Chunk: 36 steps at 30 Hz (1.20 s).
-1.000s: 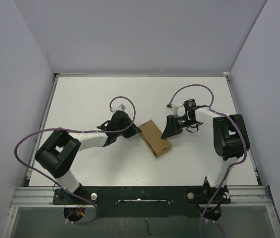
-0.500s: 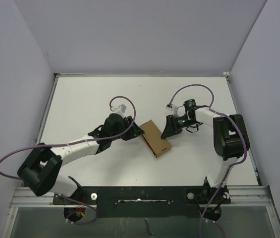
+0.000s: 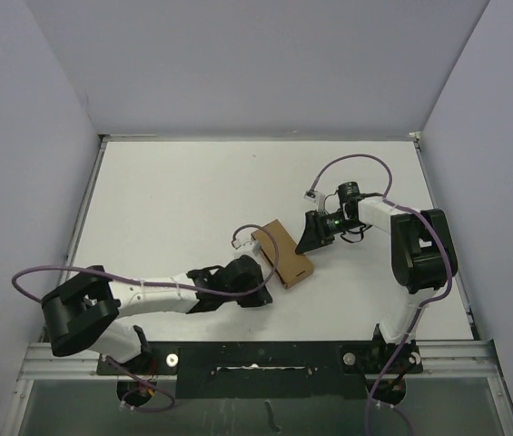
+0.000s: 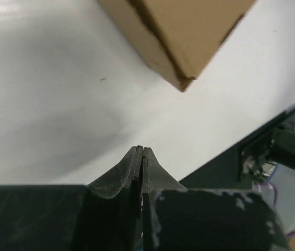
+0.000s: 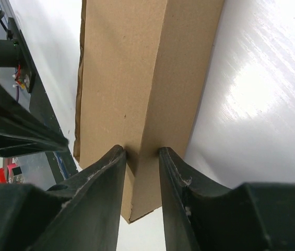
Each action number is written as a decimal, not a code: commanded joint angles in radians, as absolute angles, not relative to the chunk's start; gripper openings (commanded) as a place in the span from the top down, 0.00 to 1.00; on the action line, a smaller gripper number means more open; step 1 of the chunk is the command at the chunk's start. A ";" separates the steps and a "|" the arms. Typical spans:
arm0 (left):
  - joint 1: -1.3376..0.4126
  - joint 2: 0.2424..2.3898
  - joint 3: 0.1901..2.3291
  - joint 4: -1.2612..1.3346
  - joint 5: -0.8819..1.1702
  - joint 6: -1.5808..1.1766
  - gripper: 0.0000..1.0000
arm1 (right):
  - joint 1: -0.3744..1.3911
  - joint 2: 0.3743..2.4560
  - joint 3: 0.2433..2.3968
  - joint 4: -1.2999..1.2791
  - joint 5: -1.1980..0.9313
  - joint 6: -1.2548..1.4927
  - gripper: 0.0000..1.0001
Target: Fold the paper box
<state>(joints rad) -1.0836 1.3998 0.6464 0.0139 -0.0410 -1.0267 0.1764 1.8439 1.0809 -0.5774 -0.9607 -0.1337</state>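
Observation:
The paper box is a closed brown carton lying at an angle in the middle of the white table. My right gripper reaches in from the right and is part open at the box's right end. In the right wrist view its fingers straddle a long folded edge of the box. My left gripper lies low on the table just short of the box's near corner. It is shut and empty, and it does not touch the box. Its closed tips point at that corner of the box.
Grey walls close off the table on three sides. A black and metal rail runs along the near edge, just behind the left gripper. Purple cables loop above both arms.
The left arm has swung from the box's far-left side round towards me, down to its near corner. The box and the right gripper have stayed where they were.

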 commanded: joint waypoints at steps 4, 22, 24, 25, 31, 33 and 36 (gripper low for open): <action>-1.138 1.571 0.830 -0.125 -0.243 -1.251 1.00 | 0.186 1.826 1.085 -0.550 -0.939 -0.131 0.70; -1.073 1.766 1.146 -0.265 -0.287 -1.280 1.00 | 0.245 1.793 1.029 -0.482 -0.934 -0.063 0.77; -1.062 1.737 1.133 -0.245 -0.277 -1.247 1.00 | 0.243 1.795 1.035 -0.486 -0.940 -0.067 0.76; -1.058 1.717 1.124 -0.235 -0.268 -1.222 1.00 | 0.238 1.795 1.041 -0.492 -0.945 -0.073 0.74; -1.060 1.530 1.014 -0.232 -0.253 -1.106 0.74 | 0.181 1.761 1.065 -0.520 -0.996 -0.120 0.55; -1.061 1.429 0.928 -0.170 -0.247 -1.062 0.60 | 0.172 1.747 1.060 -0.516 -1.023 -0.124 0.51; -1.049 1.314 0.802 -0.063 -0.249 -0.989 0.33 | 0.170 1.745 1.058 -0.507 -1.055 -0.116 0.47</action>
